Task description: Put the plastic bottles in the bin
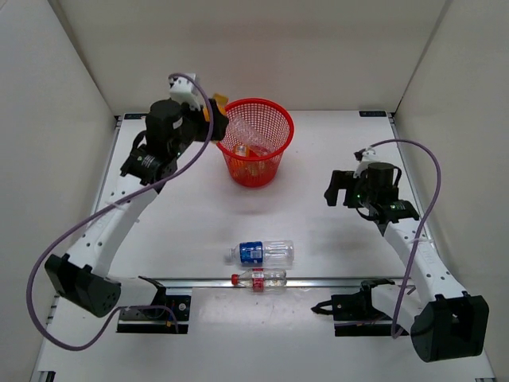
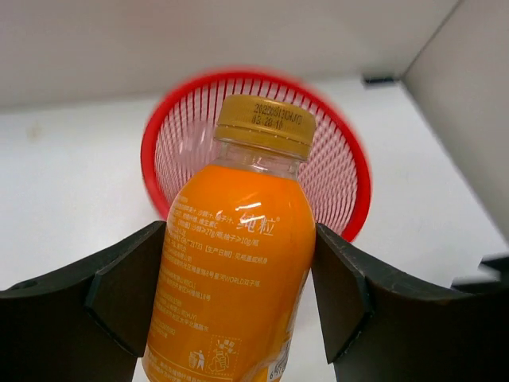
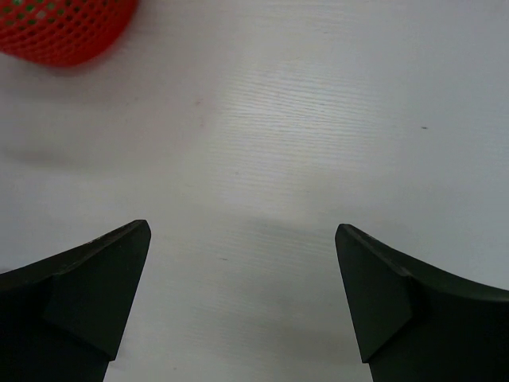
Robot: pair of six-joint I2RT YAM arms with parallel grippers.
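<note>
Clear plastic is lying nearest, at the lower middle of the top view. The slim red-capped bottle point(image 1: 258, 278) is resting on its side along the near rail. The blue-labelled bottle point(image 1: 262, 253) is lying just beyond it, and both are waiting on the white table point(image 1: 334, 263) for pickup. Farther up at the right, the right gripper point(image 3: 242, 231) is hovering with its fingers spread wide and nothing between them, probably standing clear of the other arm's work. At the upper left, the left gripper point(image 2: 238, 239) is clamping an orange bottle point(image 2: 238, 270) by its sides. The cap is pointing toward the bin point(image 2: 254, 76), just beside its rim. The arm is probably needing a little more reach before letting go. Other bottles are already lying inside the mesh.
</note>
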